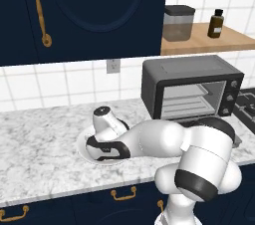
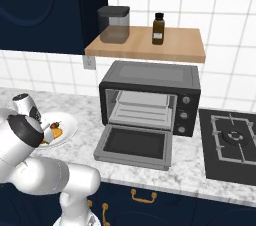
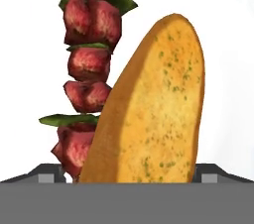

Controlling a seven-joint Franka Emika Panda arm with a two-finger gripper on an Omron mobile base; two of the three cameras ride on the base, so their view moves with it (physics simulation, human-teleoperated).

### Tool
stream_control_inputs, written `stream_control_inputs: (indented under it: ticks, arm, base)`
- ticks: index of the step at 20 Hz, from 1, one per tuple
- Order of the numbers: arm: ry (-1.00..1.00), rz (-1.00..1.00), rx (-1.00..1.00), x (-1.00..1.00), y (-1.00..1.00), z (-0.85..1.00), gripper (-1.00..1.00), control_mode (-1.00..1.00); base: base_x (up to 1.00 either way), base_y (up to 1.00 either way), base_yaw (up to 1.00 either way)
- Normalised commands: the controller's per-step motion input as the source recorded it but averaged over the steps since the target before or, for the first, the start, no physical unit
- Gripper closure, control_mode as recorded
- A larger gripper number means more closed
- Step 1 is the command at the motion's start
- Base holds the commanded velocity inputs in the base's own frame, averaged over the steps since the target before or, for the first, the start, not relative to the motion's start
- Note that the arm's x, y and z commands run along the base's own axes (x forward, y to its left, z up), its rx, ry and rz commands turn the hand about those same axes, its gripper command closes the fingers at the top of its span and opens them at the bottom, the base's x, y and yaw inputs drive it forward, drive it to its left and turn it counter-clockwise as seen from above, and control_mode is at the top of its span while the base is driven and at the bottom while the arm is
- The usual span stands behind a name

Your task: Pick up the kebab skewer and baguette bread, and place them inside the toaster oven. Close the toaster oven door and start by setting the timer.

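Orange-tan and speckled with green herb flecks, the elongated baguette bread (image 3: 154, 104) lies right below the hand camera, running up between the gripper (image 3: 128, 172), whose two dark fingertips (image 3: 47, 172) stand wide apart at either side of the loaf's near end, not closed on anything. Touching the bread along its left edge in the hand view is the kebab skewer (image 3: 89, 69), a row of red meat chunks with green leaf pieces between them. Both foods rest on a round white plate (image 2: 70, 125), which sits on the grey-veined white marble counter (image 1: 35, 144), with the white arm's wrist bent down over it. In the right base view a bit of the skewer (image 2: 56, 124) and the bread (image 2: 57, 132) shows on the plate just past the hand. Farther along the counter, well apart from the plate, stands the dark grey boxy toaster oven (image 2: 150, 82), its wire rack visible inside and three knobs down its right side. The toaster oven door (image 2: 134, 145), a dark glass panel in a grey frame, is folded down flat and open. A black cooktop (image 2: 232, 142) lies beside the oven. Above the oven, a wooden shelf (image 2: 180, 45) carries a smoky grey lidded canister (image 2: 114, 25) and a small brown bottle (image 2: 158, 29).
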Motion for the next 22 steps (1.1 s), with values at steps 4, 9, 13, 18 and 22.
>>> stream_control_inputs:
  ticks: [4, 9, 13, 18, 22]
  arm:
    - [0.0, 0.0, 0.0, 0.0, 0.0, 0.0, 1.0, -1.0]
    - [0.0, 0.0, 0.0, 0.0, 0.0, 0.0, 1.0, -1.0]
    - [0.0, 0.0, 0.0, 0.0, 0.0, 0.0, 1.0, -1.0]
    - [0.03, 0.02, 0.0, -0.15, -0.32, 0.44, 1.0, -1.0]
    - [0.06, 0.29, 0.0, -0.39, -0.42, 0.89, 1.0, -1.0]
  base:
    - [0.0, 0.0, 0.0]
    - [0.0, 0.0, 0.0]
    - [0.0, 0.0, 0.0]
    - [0.0, 0.0, 0.0]
    - [0.0, 0.0, 0.0]
